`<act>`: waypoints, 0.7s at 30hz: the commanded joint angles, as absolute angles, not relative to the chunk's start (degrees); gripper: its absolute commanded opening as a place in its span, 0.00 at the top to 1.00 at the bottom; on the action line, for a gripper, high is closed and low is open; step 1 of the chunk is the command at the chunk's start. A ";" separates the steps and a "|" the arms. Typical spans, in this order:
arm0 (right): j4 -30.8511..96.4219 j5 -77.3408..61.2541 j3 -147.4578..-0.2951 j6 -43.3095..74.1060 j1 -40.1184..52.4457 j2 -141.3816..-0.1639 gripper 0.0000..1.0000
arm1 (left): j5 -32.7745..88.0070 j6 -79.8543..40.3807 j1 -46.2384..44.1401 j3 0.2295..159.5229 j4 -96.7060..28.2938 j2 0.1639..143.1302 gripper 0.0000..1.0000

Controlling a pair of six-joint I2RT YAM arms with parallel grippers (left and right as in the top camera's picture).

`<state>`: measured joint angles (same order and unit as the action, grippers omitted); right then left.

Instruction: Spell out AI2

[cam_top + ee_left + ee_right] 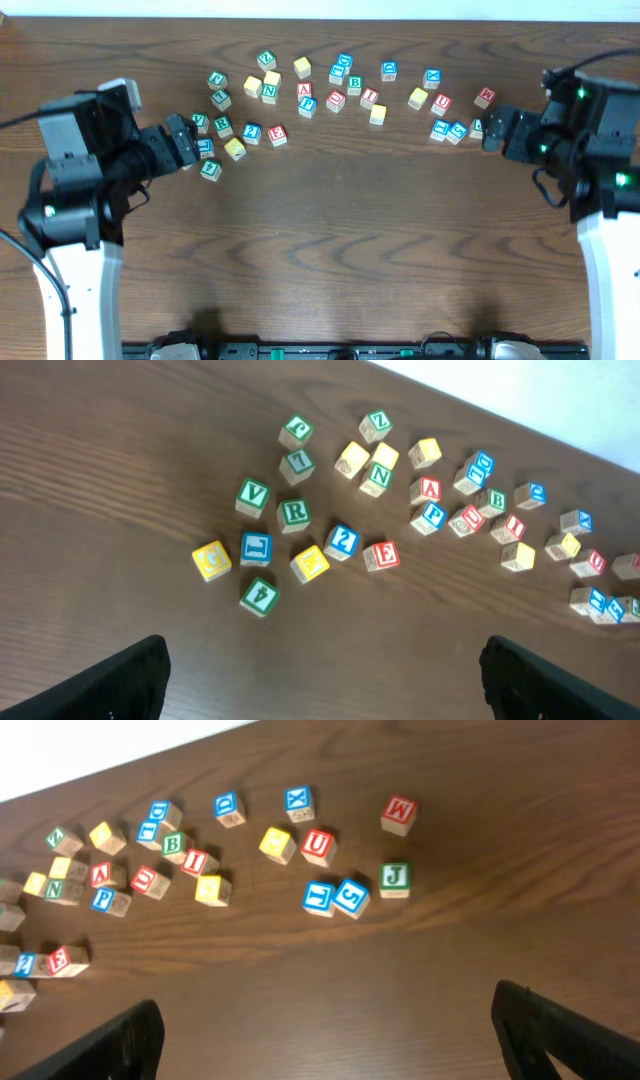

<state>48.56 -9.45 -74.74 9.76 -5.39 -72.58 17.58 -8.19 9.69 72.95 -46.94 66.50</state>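
Note:
Many small letter blocks lie scattered across the far half of the brown table. The red A block [304, 89] [428, 489] [101, 874] sits mid-cluster. The red I block [369, 96] [515, 525] [196, 861] lies to its right. The blue 2 block [252, 132] [344, 541] sits next to a red E block [277, 135]. My left gripper [185, 142] [325, 680] is open and empty at the cluster's left edge. My right gripper [497, 130] [330, 1030] is open and empty, right of the blocks.
Near the left gripper lie a green V [252, 497], green R [294, 513], blue L [256, 547], yellow G [211, 559] and a green 4 [258, 595]. Near the right gripper lie a green J [395, 878], red M [398, 813] and red U [318, 845].

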 commanded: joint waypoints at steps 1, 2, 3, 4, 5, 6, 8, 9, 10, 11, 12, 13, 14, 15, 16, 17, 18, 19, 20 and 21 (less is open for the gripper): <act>50.63 -15.31 -79.92 9.10 -5.52 -77.28 0.01 | 15.51 -6.22 9.89 79.40 -50.19 70.41 0.02; 50.83 -16.80 -80.75 9.10 -5.45 -78.32 0.01 | 15.33 -5.96 9.89 80.77 -51.13 71.50 0.02; 50.87 -18.52 -81.71 9.10 -5.19 -79.64 0.01 | 15.33 -5.78 9.89 81.95 -51.88 72.44 0.02; 50.96 -19.92 -82.65 9.10 -4.75 -80.95 0.01 | 15.33 -5.78 9.89 83.24 -52.56 73.56 0.02; 51.22 -20.34 -83.66 9.10 -4.14 -82.28 0.01 | 15.33 -5.80 9.89 84.18 -52.97 74.52 0.02; 51.66 -20.32 -84.73 9.10 -3.44 -83.64 0.01 | 15.33 -5.80 9.89 84.97 -53.25 75.44 0.02; 53.15 -19.64 -87.74 8.38 -1.54 -87.29 0.01 | 15.33 -5.80 9.89 86.65 -54.06 77.43 0.02; 53.71 -19.62 -88.95 7.92 -0.86 -88.62 0.01 | 15.33 -5.80 9.80 87.39 -54.43 78.32 0.02; 54.33 -19.59 -90.41 7.55 -0.08 -90.21 0.01 | 15.33 -5.78 9.63 87.85 -54.61 78.94 0.02; 55.00 -19.42 -91.98 7.57 0.71 -91.85 0.01 | 15.22 -5.78 9.32 88.27 -54.59 79.64 0.02; 55.96 -19.40 -94.37 7.57 1.76 -94.19 0.01 | 14.37 -5.82 8.71 88.51 -54.57 80.29 0.02; 56.40 -19.38 -95.90 7.57 2.42 -95.70 0.01 | 13.37 -5.82 8.14 88.51 -54.59 80.55 0.02; 56.62 -19.38 -97.06 7.57 2.96 -96.88 0.01 | 12.05 -5.82 7.35 88.51 -54.63 80.88 0.02; 56.55 -19.35 -98.04 7.57 3.62 -98.10 0.01 | 10.98 -5.82 6.61 88.51 -54.65 81.10 0.02; 55.96 -18.98 -98.50 7.60 4.05 -98.83 0.01 | 9.96 -5.82 5.65 88.51 -54.68 81.32 0.02; 53.87 -18.09 -98.56 7.33 4.58 -99.66 0.01 | 8.75 -5.80 4.19 88.49 -54.59 81.67 0.02; 53.04 -17.89 -98.56 7.11 4.60 -100.16 0.01 | 8.05 -5.78 3.27 88.49 -54.39 81.80 0.03; 52.69 -17.93 -98.54 7.18 4.60 -100.47 0.01 | 7.84 -5.78 2.61 88.49 -54.06 81.93 0.02; 52.75 -17.91 -98.52 7.18 4.60 -100.77 0.01 | 7.88 -5.80 2.04 88.47 -53.43 82.00 0.02; 52.82 -17.91 -98.48 7.18 4.60 -100.97 0.01 | 7.88 -5.82 1.63 88.47 -52.69 82.08 0.02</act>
